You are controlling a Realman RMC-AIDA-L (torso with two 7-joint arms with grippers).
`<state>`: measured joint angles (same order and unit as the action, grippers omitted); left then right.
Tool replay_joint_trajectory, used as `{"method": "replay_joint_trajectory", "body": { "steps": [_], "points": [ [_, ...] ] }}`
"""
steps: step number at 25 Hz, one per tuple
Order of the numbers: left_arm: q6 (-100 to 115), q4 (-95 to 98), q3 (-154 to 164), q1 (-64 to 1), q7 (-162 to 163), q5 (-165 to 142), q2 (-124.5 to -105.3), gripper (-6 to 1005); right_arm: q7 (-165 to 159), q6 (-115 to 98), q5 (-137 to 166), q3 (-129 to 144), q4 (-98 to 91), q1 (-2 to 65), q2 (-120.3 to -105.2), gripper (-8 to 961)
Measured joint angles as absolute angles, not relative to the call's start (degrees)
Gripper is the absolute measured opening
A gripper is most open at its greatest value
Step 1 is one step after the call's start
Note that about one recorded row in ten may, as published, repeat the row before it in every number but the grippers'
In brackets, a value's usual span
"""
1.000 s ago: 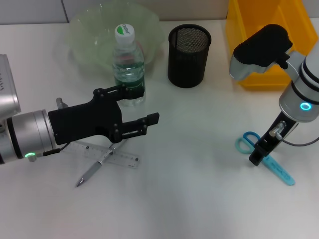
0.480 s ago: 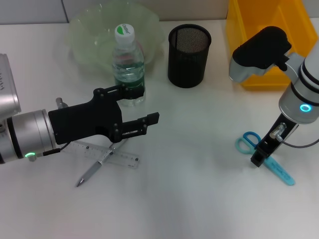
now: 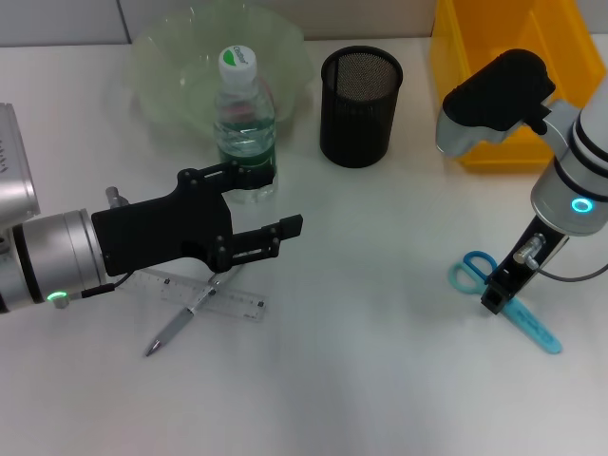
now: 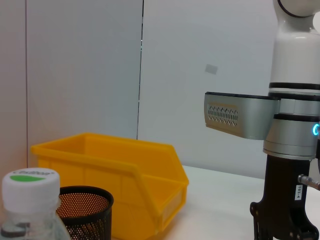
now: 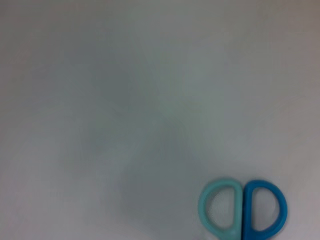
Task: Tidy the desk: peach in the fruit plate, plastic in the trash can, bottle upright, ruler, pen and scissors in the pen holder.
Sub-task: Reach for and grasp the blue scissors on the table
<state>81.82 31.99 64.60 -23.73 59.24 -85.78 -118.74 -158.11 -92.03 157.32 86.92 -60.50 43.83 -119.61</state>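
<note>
- Scissors flat on the white desk on the right, handles toward the robot's left, blades running away under the right gripper
- Right gripper down over the middle of the scissors, at or just above the blades near the pivot; fingers hidden from the head view and absent from the right wrist view, but at least partly open; impossible to tell whether closing
- Probably placed there for a grasp near the pivot, ahead of a carry to the pen holder
- Pen holder upright and well apart from the scissors, beside the yellow bin
- Left gripper spread open, holding nothing, hovering just beside the bottle, above the ruler and pen
- Bottle upright already, in front of the fruit plate; likely just stood up or released
- Ruler and pen crossed on the desk, not yet in the holder
</note>
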Motion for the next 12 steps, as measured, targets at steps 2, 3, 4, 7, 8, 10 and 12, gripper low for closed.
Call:
{"method": "replay_joint_trajectory", "body": {
  "steps": [2, 3, 4, 7, 8, 10, 12],
  "points": [
    [81.8, 32.0, 64.6, -23.7, 59.2, -85.8, -118.74, 725, -158.1, -92.0, 157.3, 86.9, -60.4, 43.9, -119.62, 362],
    [81.8, 32.0, 64.6, -23.7, 59.2, -85.8, -118.74, 725, -158.1, -92.0, 157.3, 86.9, -60.4, 43.9, -119.62, 364],
    [81.8, 32.0, 64.6, -23.7, 59.2, -85.8, -118.74, 725, -158.1, -92.0, 157.3, 86.9, -60.4, 43.9, -119.62, 365],
    [81.8, 31.8, 64.6, -23.7, 58.7, -85.8, -118.74, 725, -158.1, -92.1, 157.3, 86.9, -60.4, 43.9, -119.62, 344],
    [81.8, 31.8, 64.6, -23.7, 58.7, -85.8, -118.74, 725, -158.2, -92.1, 157.3, 87.0, -60.3, 43.9, -119.62, 337],
    [81.8, 31.5, 64.6, -23.8, 58.6, -85.8, -118.74, 725, -158.2, -92.1, 157.3, 87.0, -60.3, 43.8, -119.62, 323],
    [81.8, 31.3, 64.5, -23.9, 58.6, -85.8, -118.74, 725, -158.1, -92.1, 157.3, 87.0, -60.3, 43.8, -119.62, 310]
  ]
}}
